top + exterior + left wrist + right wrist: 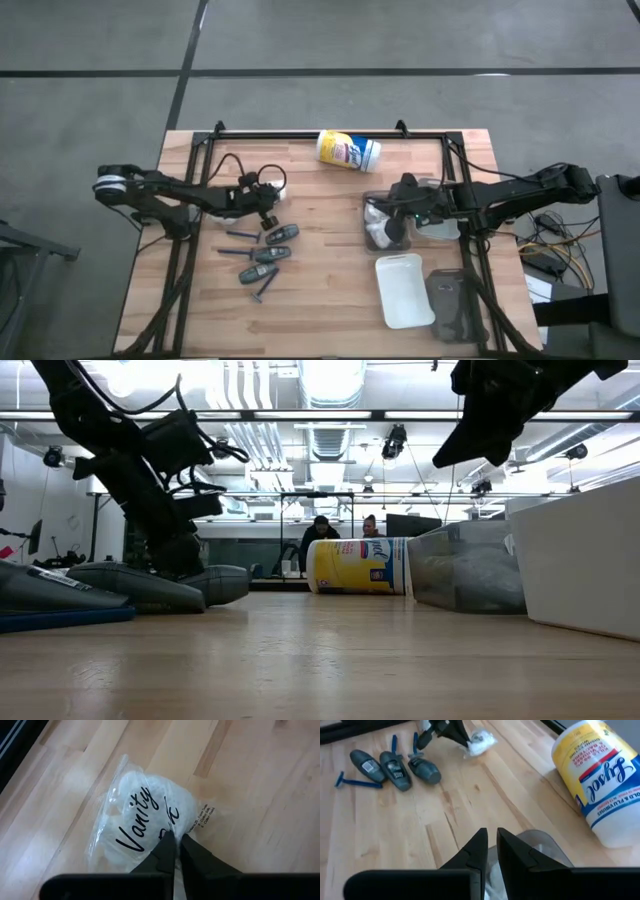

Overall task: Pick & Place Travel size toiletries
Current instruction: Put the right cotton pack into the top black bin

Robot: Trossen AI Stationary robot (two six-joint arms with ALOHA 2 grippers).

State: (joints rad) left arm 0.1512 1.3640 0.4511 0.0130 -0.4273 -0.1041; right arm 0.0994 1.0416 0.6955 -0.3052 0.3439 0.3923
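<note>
A crinkly clear-white packet printed "Vanity" lies flat on the wood, with my left gripper shut on it. Three dark grey tubes and slim blue-handled sticks lie just nearer the table's near edge. My right gripper hangs above a clear tray, its fingers a narrow gap apart and touching nothing. A white packet shows in the tray below it. My left gripper pinches the packet between its two fingertips at the edge beside the small print. It comes slanting down from the table's left. The packet still rests on the table, crumpled around the fingers.
A yellow-and-white Lysol canister lies on its side near the far edge. A white tray and a second clear tray sit near the right front. A black frame rail runs along the table's edges. Bare wood lies mid-table.
</note>
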